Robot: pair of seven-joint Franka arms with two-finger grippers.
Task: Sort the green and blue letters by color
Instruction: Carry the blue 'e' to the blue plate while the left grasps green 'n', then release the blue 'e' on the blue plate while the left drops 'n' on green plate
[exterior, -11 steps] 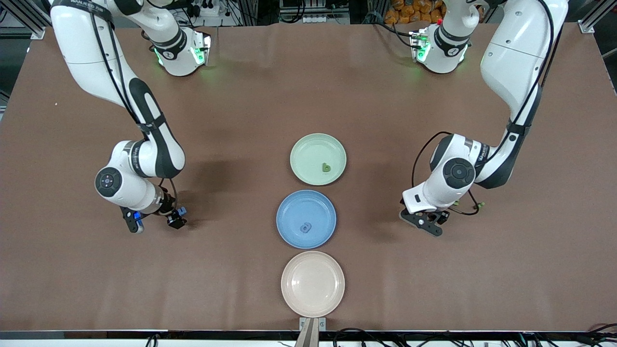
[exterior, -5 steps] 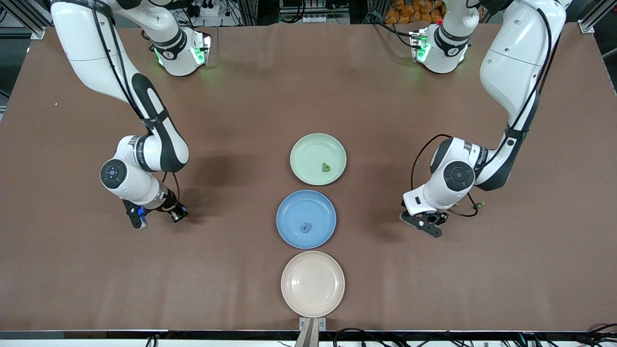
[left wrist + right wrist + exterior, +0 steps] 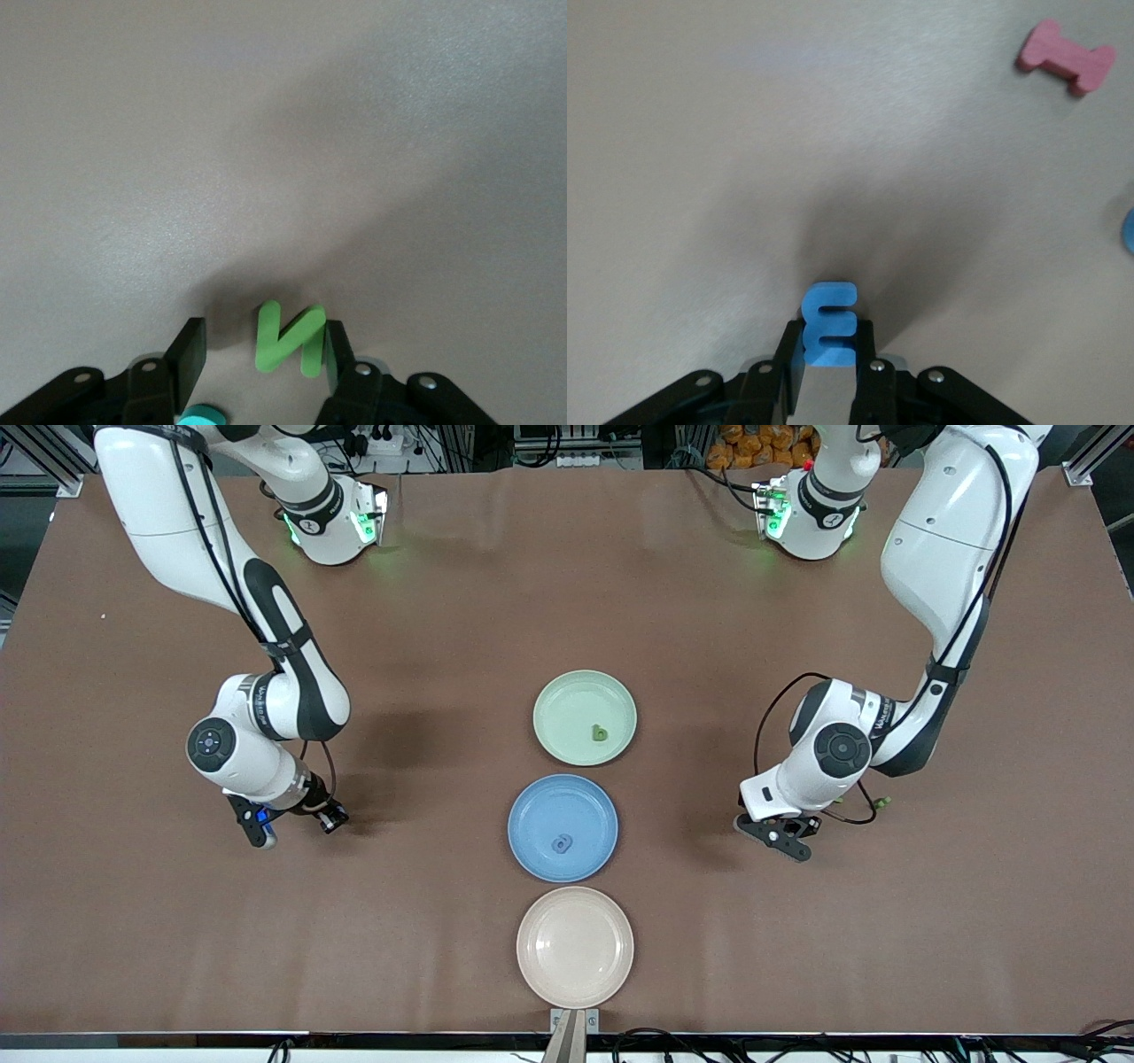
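A green letter N (image 3: 288, 339) lies flat on the brown table between the fingers of my left gripper (image 3: 263, 341). The gripper is open: one finger touches the N's edge and the other stands apart from it. My right gripper (image 3: 829, 336) is shut on a blue letter E (image 3: 830, 305), low over the table. In the front view the left gripper (image 3: 780, 834) is toward the left arm's end and the right gripper (image 3: 297, 819) toward the right arm's end. A green letter (image 3: 600, 733) lies in the green plate (image 3: 554, 691). A blue letter (image 3: 561, 843) lies in the blue plate (image 3: 532, 806).
An empty beige plate (image 3: 575, 948) sits nearest the front camera, in line with the other two plates. A pink letter (image 3: 1066, 57) lies on the table near the right gripper. A teal round piece (image 3: 202, 416) lies by the left gripper's finger. A small green piece (image 3: 881, 803) lies beside the left wrist.
The right gripper's fingers have closed on the blue E. The left gripper's jaws have narrowed around the green N. Both wrists shifted slightly.
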